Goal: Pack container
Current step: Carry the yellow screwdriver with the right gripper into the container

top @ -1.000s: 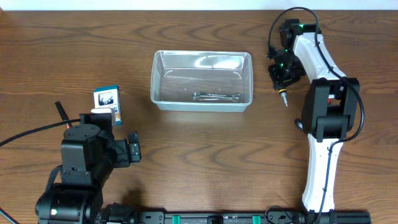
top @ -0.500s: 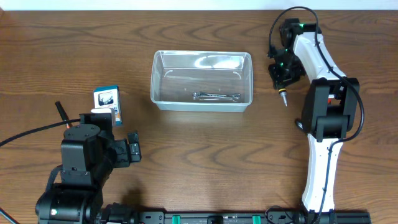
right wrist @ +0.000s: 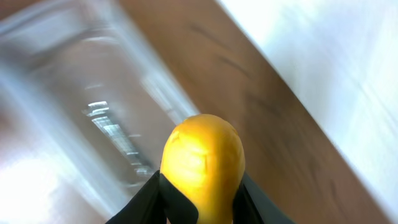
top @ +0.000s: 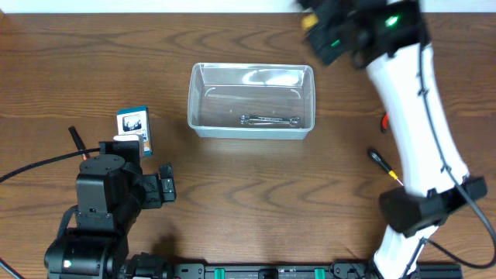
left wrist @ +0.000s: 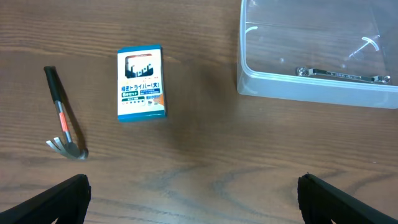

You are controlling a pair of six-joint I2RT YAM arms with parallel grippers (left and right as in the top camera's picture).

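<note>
One each: container (top: 252,130), wrench (left wrist: 342,74), box (left wrist: 142,83), small hand rake, yellow-handled tool (right wrist: 202,162).

The small blue-and-white box (left wrist: 142,83) on the table (left wrist: 186,155) bears Japanese print, 精密ドライバー(大); its finer lines are illegible.

we see our left arm (top: 105,194) as black, blocky housings with a black cable (top: 31,172) running off it. our right arm (top: 415,108) has a smooth white shell, black joints and green lights (top: 391,22). our left fingers (left wrist: 56,199) are matte black.
</note>
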